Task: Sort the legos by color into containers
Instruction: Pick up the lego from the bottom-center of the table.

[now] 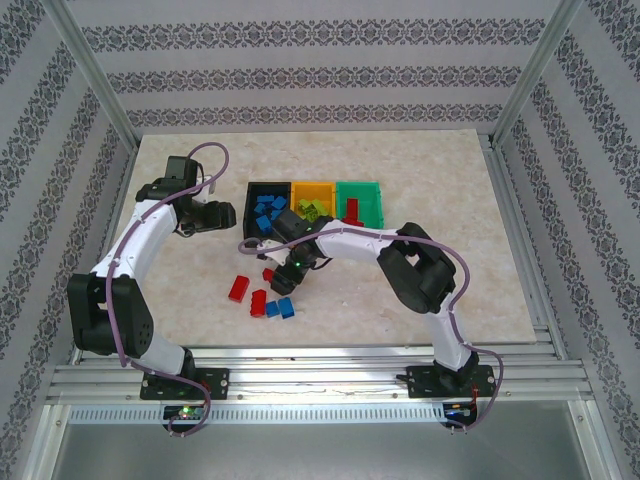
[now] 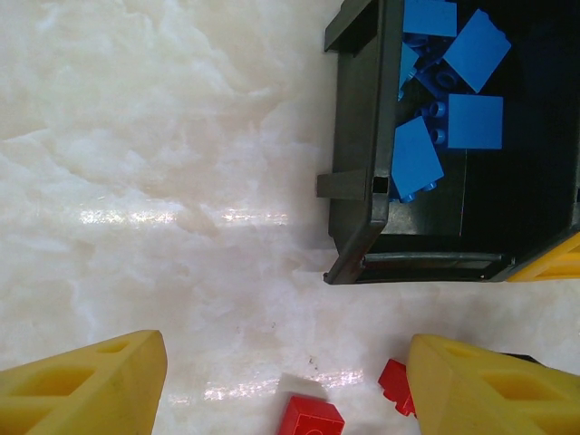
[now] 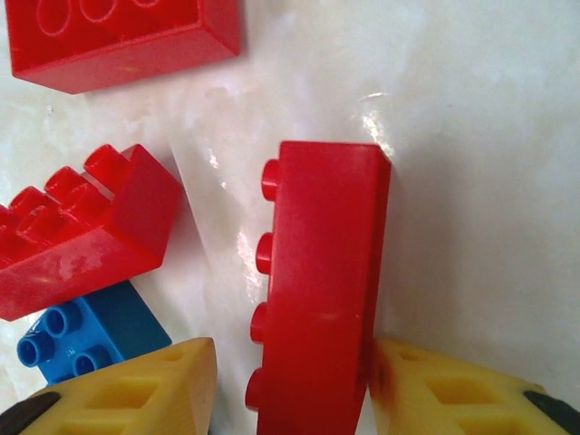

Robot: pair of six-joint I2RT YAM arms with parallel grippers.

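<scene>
My right gripper straddles a long red lego lying on its side on the table. The right finger touches it, the left finger stands a little off its studs, so the jaws are open. In the top view this gripper is just in front of the black bin. My left gripper is open and holds nothing, left of the black bin, which holds blue legos. The orange-yellow bin holds green legos and the green bin holds red ones.
Two more red legos and a blue one lie close to the right gripper. Loose red legos and blue ones sit toward the front. Two red legos lie near the left fingers.
</scene>
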